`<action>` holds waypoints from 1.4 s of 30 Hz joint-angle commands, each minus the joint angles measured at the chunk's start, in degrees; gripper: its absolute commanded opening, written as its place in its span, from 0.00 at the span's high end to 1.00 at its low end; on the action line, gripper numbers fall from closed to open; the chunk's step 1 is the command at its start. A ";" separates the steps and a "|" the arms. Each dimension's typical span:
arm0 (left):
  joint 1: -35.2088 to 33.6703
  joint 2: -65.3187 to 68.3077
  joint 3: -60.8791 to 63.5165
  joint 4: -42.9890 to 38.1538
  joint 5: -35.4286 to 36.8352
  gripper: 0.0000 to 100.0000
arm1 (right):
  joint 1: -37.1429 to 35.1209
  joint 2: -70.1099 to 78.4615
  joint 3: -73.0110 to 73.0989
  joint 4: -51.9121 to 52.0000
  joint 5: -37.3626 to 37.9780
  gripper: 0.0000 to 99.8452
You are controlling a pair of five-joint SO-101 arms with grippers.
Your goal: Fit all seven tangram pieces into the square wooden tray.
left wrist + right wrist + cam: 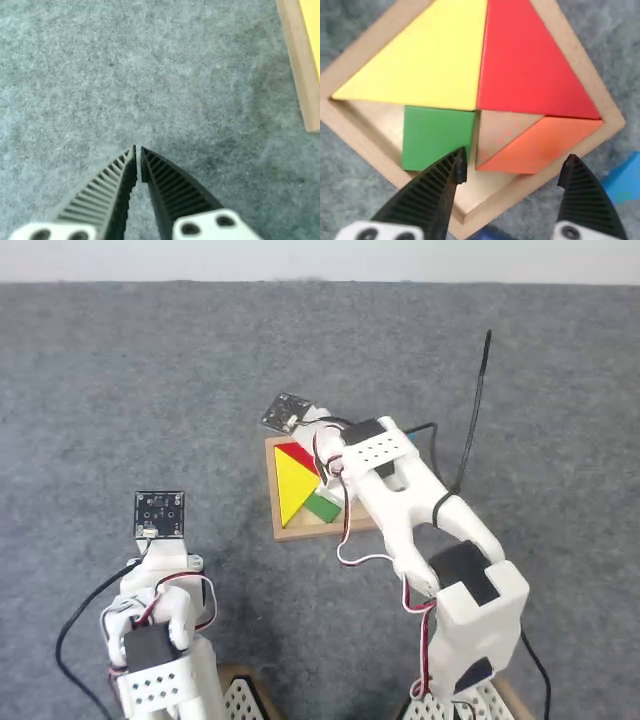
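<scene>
1. Table: covered in grey carpet.

2. Right arm: in the high view it runs from its base at 5 o'clock to the middle of the table, with its wrist bent over the tray's 3 o'clock side.

3. Left arm: folded close to its base at 7 o'clock. The tray sits well apart from it, at about 1 o'clock.

4. Square wooden tray: lies flat at the table's centre. The left wrist view catches one strip of its rim.

5. Yellow triangle: in the tray, 9 o'clock side, edge to edge with the red triangle at 11 o'clock.

6. Green square: in the tray at 5 o'clock, touching the yellow triangle.

7. Orange piece: seated in the tray against the red triangle, as the right wrist view shows. In the high view the arm hides it.

8. Blue piece: on the carpet just outside the rim.

9. Right gripper: fingers spread wide with nothing between them, hanging above the green square and orange piece.

10. Left gripper: fingertips together and holding nothing, over bare carpet.
</scene>
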 commanded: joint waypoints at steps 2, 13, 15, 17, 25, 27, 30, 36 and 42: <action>-0.18 -1.05 -0.48 0.26 -0.53 0.98 | 6.73 -9.19 -6.33 6.29 -0.79 0.70; -0.18 -1.05 -0.48 0.26 -0.53 0.98 | 17.89 -17.89 -0.26 14.02 -11.78 0.70; -0.18 -1.05 -0.48 0.26 -0.53 0.98 | 18.59 -16.13 1.93 14.29 -11.87 0.70; -0.18 -1.05 -0.48 0.26 -0.53 0.98 | 18.86 -15.16 3.34 14.37 -11.87 0.70; -0.18 -1.05 -0.48 0.26 -0.53 0.98 | 14.81 -14.90 6.77 13.67 -24.00 0.79; -0.18 -1.05 -0.48 0.26 -0.53 0.98 | 12.09 -15.08 9.49 12.00 -25.58 0.79; -0.18 -1.05 -0.48 0.26 -0.53 0.98 | 9.01 -14.64 14.77 6.81 -31.03 0.76; -0.18 -1.05 -0.48 0.26 -0.53 0.98 | 10.42 -15.52 17.49 2.15 -38.86 0.73; -0.18 -1.05 -0.48 0.26 -0.53 0.98 | 6.81 -15.08 18.02 0.48 -53.01 0.73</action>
